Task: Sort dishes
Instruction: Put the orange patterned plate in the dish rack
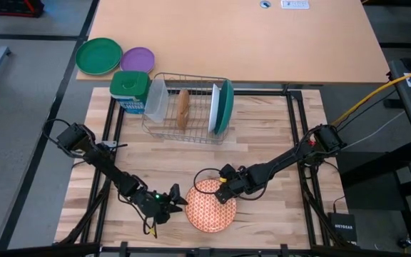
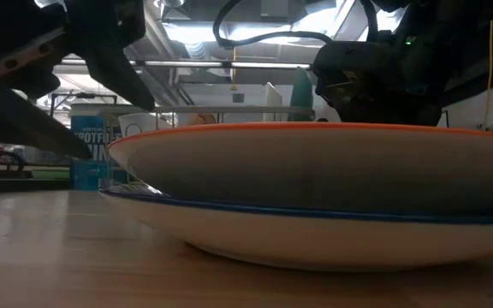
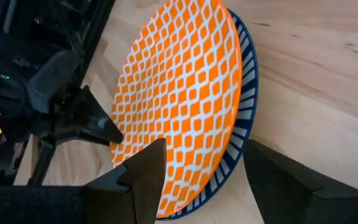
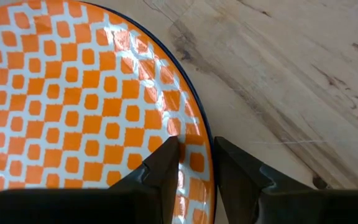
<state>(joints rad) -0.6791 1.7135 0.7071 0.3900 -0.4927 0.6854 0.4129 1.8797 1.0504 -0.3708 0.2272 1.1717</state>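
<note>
Down at the near edge of the wooden worktop (image 1: 277, 143), the orange-red patterned plate (image 1: 211, 205) lies flat, and the wrist views show it resting on a second plate with a blue-striped rim (image 3: 246, 118) beneath it. The right claw (image 1: 224, 187) has reached the far edge of the orange-red plate; in the right wrist view its two fingers (image 4: 160, 171) stand close together with the plate's rim between them, pinching the plate. The left claw (image 1: 171, 203) sits at the plate's left edge, its fingers spread: in the left wrist view one finger (image 3: 143, 180) lies over the patterned face and the other beyond the striped rim, neither clearly pressing on it.

Farther back stands a wire dish rack (image 1: 184, 107). Upright in its right end are the teal plate (image 1: 226, 106) and the white plate (image 1: 214, 108), side by side and close together; the brown plate (image 1: 183, 108) stands on edge near the middle, and a clear container (image 1: 157, 98) sits at the left end. Just left of the rack is a green-lidded tub (image 1: 129, 90). On the lighter tabletop beyond, at far left, the bright green plate (image 1: 98, 56) and the smaller purple plate (image 1: 138, 59) lie beside each other, edges touching or overlapping.
</note>
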